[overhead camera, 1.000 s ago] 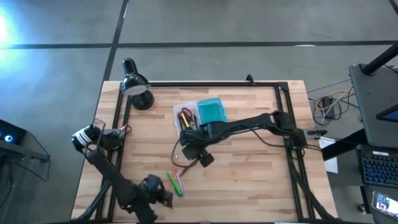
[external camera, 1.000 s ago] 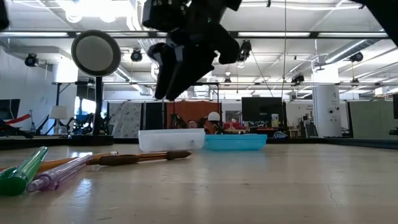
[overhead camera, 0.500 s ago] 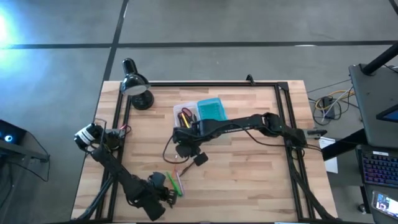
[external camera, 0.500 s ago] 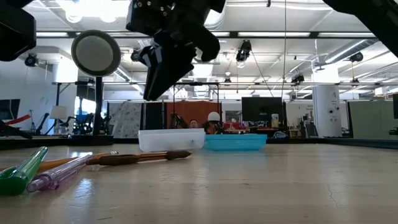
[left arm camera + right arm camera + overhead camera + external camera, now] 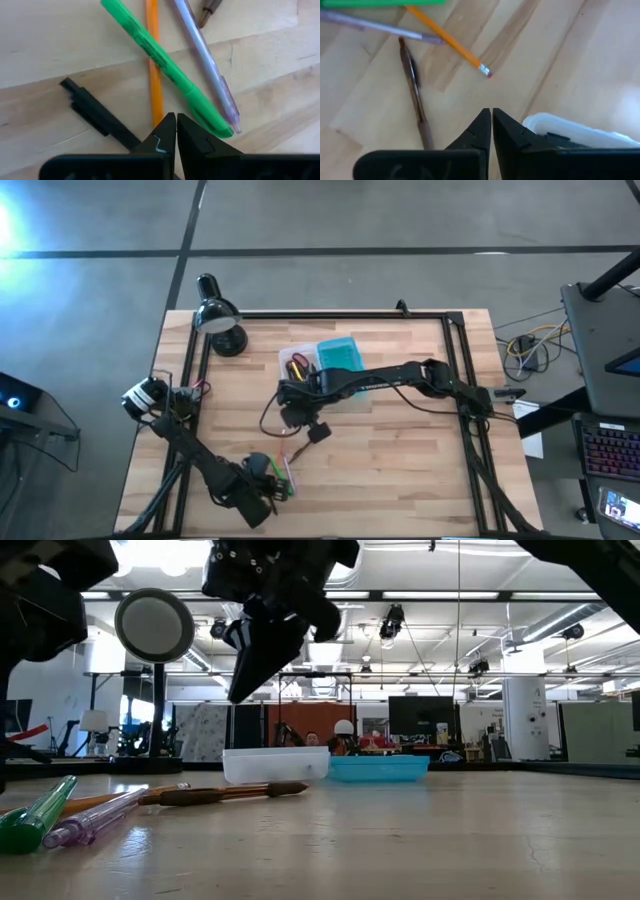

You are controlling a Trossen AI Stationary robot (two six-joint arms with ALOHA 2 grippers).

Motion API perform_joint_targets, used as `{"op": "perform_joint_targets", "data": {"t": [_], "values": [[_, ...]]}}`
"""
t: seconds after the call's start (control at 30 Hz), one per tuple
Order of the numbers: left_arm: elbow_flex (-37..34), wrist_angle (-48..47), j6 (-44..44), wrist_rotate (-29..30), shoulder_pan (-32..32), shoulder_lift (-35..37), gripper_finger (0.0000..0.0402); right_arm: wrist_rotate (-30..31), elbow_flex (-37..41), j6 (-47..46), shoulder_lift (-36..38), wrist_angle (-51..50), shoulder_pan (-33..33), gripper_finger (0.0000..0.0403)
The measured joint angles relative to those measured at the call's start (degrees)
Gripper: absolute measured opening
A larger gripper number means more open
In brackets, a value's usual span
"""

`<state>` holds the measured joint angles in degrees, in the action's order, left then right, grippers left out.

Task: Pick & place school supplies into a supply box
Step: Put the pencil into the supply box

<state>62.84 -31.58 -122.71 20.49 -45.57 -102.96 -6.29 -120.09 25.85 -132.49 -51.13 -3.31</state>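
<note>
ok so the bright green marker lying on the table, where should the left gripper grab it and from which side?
Grip the bright green marker mid-barrel, from straight above, fingers across its width. It lies flat, crossing over the thin orange pencil, with the pinkish translucent pen alongside. The left gripper, shut now, must open first.

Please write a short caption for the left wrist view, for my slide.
Left gripper, fingers shut, hovers over a green marker, orange pencil and pale purple pen.

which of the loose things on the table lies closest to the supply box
The dark brown paintbrush, lying apart from the green marker, orange pencil and pinkish pen, nearest the supply box.
</note>
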Motion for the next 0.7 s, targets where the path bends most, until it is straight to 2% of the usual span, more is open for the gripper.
{"op": "perform_joint_targets", "data": {"t": [0.1, 0.27, 0.37, 0.53, 0.7], "values": [[0.1, 2.04, 6.23, 0.12, 0.01, 0.0, 0.0, -1.62, 0.1, -1.4, 0.0, 1.03, 0.44, 0.0008], [4.4, -5.48, 18.23, -0.05, -0.84, 0.34, 0.0, -2.82, 0.1, -3.94, 0.0, 1.26, 1.2, 0.0008], [7.81, -8.67, 33.15, 0.93, -2.01, 0.55, 0.0, -2.84, 0.12, -3.97, 0.0, 1.28, 1.16, 0.0008], [9.22, -6.89, 56.16, 0.2, -2.79, -0.82, 0.0, -2.97, 0.12, -3.38, 0.0, 1.35, 1.07, 0.0008], [9.08, -9.86, 64.11, -0.36, -2.74, -2.22, 0.0, -2.36, 0.12, -3.28, 0.0, 1.39, 1.24, 0.0008]]}}
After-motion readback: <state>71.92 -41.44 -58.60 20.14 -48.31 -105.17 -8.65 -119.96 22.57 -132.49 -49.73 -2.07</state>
